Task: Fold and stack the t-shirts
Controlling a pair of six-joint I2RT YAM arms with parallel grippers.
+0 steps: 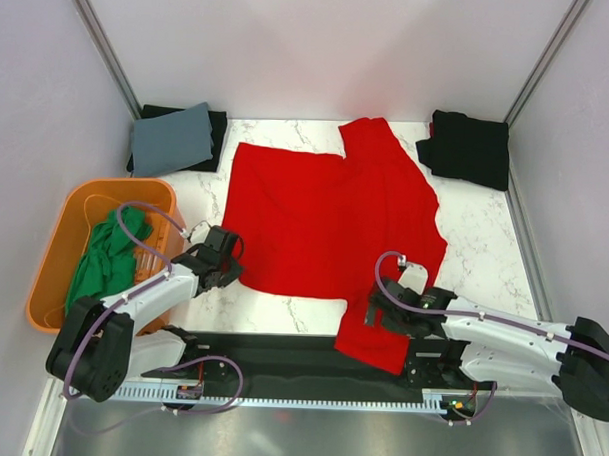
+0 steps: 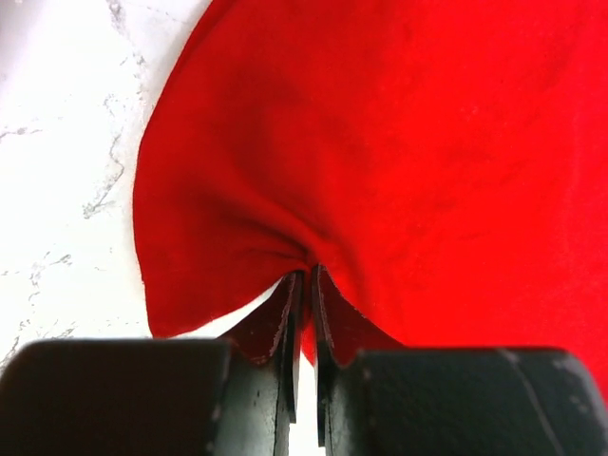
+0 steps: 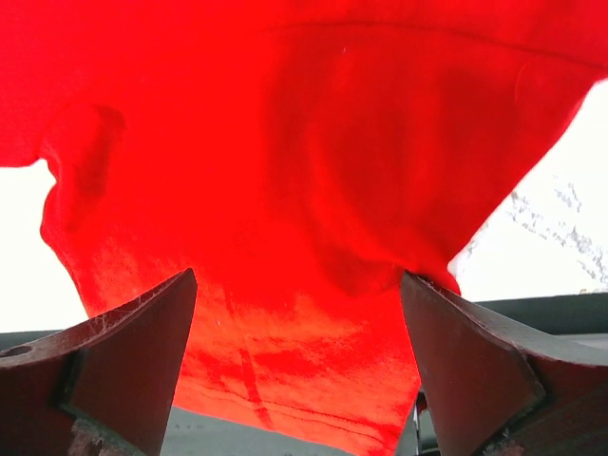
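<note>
A bright red t-shirt [image 1: 325,219] lies spread on the marble table, and one sleeve hangs over the near edge. My left gripper [image 1: 226,262] is at the shirt's near-left corner. In the left wrist view that gripper [image 2: 307,277] is shut on a puckered pinch of the red cloth [image 2: 380,142]. My right gripper [image 1: 379,309] stands open over the near sleeve. Its fingers [image 3: 142,332] straddle the red fabric [image 3: 285,142] without closing on it. A green t-shirt [image 1: 108,256] lies in the tub. A grey-blue t-shirt [image 1: 173,138] rests folded on a black one [image 1: 217,125] at the back left.
The orange tub [image 1: 86,190] stands at the left, beside the left arm. Another black t-shirt [image 1: 467,149] lies at the back right corner. A black strip [image 1: 280,352] runs along the table's near edge under the hanging sleeve. Walls close in both sides.
</note>
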